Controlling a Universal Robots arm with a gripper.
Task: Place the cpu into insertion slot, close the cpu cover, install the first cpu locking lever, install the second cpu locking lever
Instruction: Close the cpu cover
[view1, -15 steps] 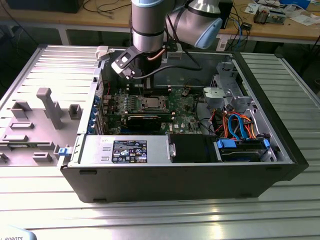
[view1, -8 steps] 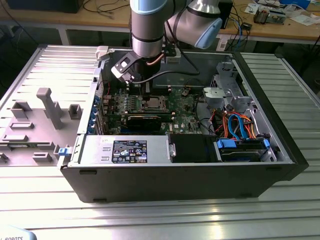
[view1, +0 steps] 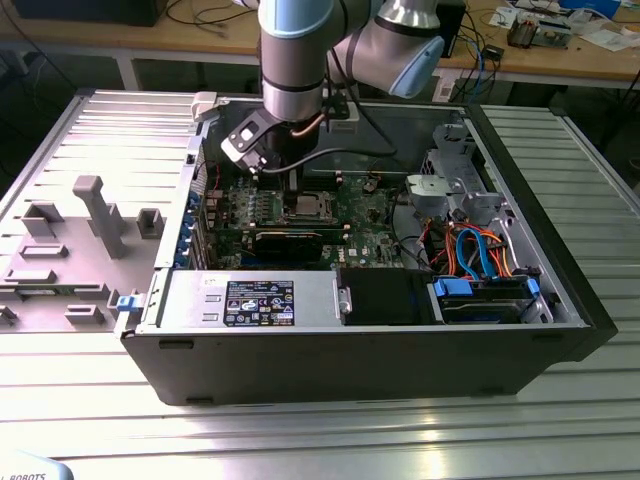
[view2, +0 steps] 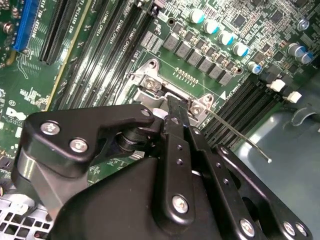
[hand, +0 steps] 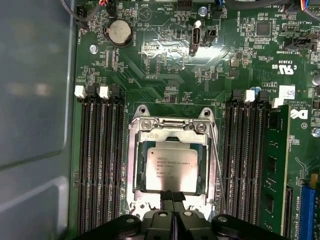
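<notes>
The cpu (hand: 171, 170) already sits in the insertion slot (hand: 172, 119), its grey top showing through the window of the cpu cover (hand: 138, 165), which appears to lie down flat around it. The gripper (hand: 172, 196) hangs at the edge of the cover opposite its hinge. The fingers are clenched together with nothing between them, and whether their tips actually touch the metal I cannot tell.

One locking lever (view2: 235, 135) juts free from the socket corner in the second wrist view, a thin wire angling out over the memory slots and not hooked down. So I judge the placing done, the cover step at or near its end, and the levers not yet installed. Lever work calls for a closed, narrow tip to catch that wire and press it down and sideways under its catch; the wire is springy and could slip off.

The open computer case (view1: 350, 360) rests on the slatted metal surface (view1: 300, 430). Inside it are the green motherboard (view1: 370, 215) and a drive bay with blue and orange cables (view1: 480, 250).
</notes>
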